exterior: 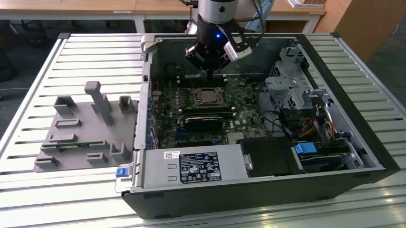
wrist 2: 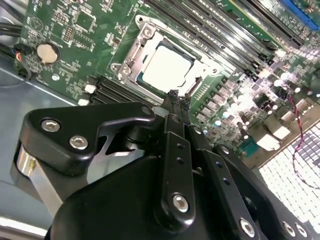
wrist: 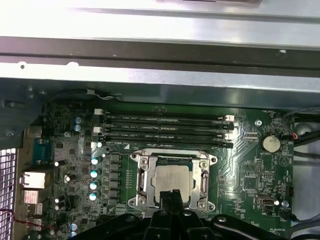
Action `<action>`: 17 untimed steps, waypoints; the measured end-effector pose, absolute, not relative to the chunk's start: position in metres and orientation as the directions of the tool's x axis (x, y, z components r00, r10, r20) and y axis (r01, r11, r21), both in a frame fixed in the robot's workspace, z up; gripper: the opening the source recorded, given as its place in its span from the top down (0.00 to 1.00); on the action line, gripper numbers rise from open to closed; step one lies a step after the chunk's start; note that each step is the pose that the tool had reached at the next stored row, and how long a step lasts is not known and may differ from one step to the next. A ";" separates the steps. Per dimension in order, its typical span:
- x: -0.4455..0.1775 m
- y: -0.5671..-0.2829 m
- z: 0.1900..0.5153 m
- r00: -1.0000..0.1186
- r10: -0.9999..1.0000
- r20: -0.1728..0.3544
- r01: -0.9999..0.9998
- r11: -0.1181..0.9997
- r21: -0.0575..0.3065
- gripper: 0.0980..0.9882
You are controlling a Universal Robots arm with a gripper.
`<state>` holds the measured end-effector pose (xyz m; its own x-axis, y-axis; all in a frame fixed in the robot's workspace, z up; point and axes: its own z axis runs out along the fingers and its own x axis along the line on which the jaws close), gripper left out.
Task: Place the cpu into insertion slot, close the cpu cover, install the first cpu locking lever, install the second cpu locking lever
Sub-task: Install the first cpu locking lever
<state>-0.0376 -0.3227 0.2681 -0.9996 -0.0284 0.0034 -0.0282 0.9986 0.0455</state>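
- Exterior view: we see an open computer case (exterior: 254, 202) lying on the slatted table (exterior: 82, 52), with a grey fixture (exterior: 82, 128) on the table at the exterior view's left. The gripper (exterior: 212, 76) hangs inside the case over the motherboard (exterior: 247, 102), just to the far side of the cpu (exterior: 206, 96), which sits mid-board.
- Second wrist view: we find the gripper (wrist 2: 177, 96) clenched, its fingertips pressed together with nothing between them, close to one edge of the cpu (wrist 2: 167, 67); we cannot tell whether they touch it. The cpu cover (wrist 2: 131, 57) frames the chip. A coin battery (wrist 2: 47, 52) lies well apart.
- First wrist view: we see the cpu (wrist: 172, 179) seated in the insertion slot (wrist: 172, 161), with the cpu cover (wrist: 141, 180) lying flat around it. The memory slots (wrist: 165, 127) run between the socket and the case wall.
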 end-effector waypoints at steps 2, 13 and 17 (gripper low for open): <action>-0.040 -0.323 0.268 -1.000 -0.029 0.000 -0.029 0.999 0.045 0.98; -0.064 -0.321 0.265 -1.000 -0.007 -0.022 -0.008 0.999 0.045 0.98; -0.078 -0.320 0.262 -1.000 -0.006 -0.024 -0.007 0.999 0.045 0.98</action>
<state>-0.0781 -0.3203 0.2624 -0.9997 -0.0056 -0.0237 -0.0066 0.9990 0.0449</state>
